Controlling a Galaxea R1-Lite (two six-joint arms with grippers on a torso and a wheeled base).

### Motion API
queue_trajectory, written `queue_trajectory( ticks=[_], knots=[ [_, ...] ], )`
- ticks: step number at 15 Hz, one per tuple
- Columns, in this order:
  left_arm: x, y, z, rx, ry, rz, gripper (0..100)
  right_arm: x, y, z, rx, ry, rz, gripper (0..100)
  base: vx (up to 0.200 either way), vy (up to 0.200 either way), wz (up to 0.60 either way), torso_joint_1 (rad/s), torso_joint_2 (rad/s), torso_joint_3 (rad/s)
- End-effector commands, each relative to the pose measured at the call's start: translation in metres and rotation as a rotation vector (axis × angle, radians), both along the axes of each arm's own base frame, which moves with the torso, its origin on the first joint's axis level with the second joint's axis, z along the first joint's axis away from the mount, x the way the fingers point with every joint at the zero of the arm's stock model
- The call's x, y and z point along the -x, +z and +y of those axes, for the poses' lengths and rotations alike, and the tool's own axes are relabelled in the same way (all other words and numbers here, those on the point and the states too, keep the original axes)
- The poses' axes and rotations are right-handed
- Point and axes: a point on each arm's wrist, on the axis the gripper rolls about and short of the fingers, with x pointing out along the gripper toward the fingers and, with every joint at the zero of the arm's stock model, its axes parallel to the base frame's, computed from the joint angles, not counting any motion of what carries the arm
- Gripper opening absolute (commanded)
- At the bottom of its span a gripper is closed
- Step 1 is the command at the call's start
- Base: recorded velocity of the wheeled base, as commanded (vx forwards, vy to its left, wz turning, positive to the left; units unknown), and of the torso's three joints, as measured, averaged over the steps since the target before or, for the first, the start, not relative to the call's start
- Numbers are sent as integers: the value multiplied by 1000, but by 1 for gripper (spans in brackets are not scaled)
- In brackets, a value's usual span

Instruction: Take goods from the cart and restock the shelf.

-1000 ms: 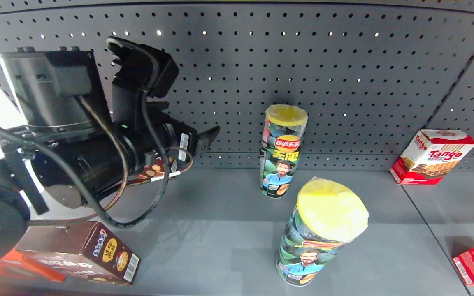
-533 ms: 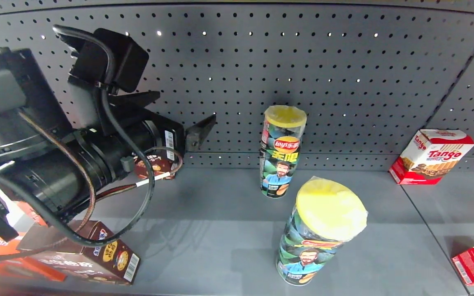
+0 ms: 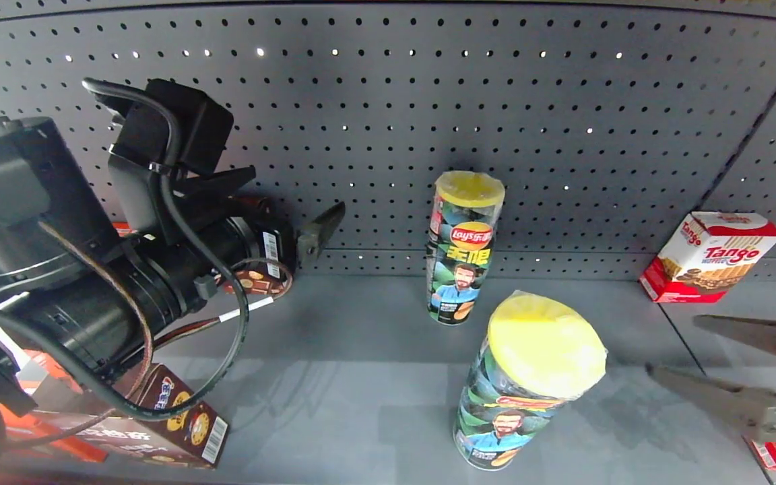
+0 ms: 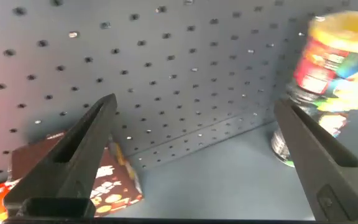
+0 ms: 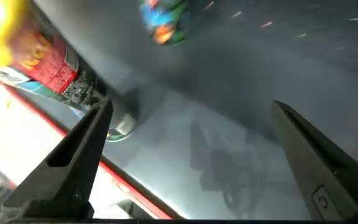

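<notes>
While the left tool and right tool gape empty, two yellow-lidded chip cans stand upright on the shelf.

The head camera sits up high and looks forward and down at the shelf and its back wall. The left wrist camera is low and close on the left, facing the back wall and the far can. The right wrist camera, on the right, looks down at the near can. The head camera sees both cans too.
</notes>
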Motion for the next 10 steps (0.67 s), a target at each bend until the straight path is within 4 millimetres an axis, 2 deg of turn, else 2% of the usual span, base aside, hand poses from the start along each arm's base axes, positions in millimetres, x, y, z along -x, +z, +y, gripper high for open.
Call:
queue_trajectory(
  ticks=[1, 4, 10],
  knots=[
    [0, -3, 0, -4, 0, 5, 100, -25, -30, 30, 102, 65, 141, 100, 0, 0, 0, 0, 0, 0],
    [-4, -2, 3, -2, 19, -4, 100, -25, -39, 40, 137, 93, 171, 100, 0, 0, 0, 0, 0, 0],
    [-8, -3, 1, -7, 19, -2, 100, -30, -46, 44, 158, 90, 202, 100, 0, 0, 0, 0, 0, 0]
  ],
)
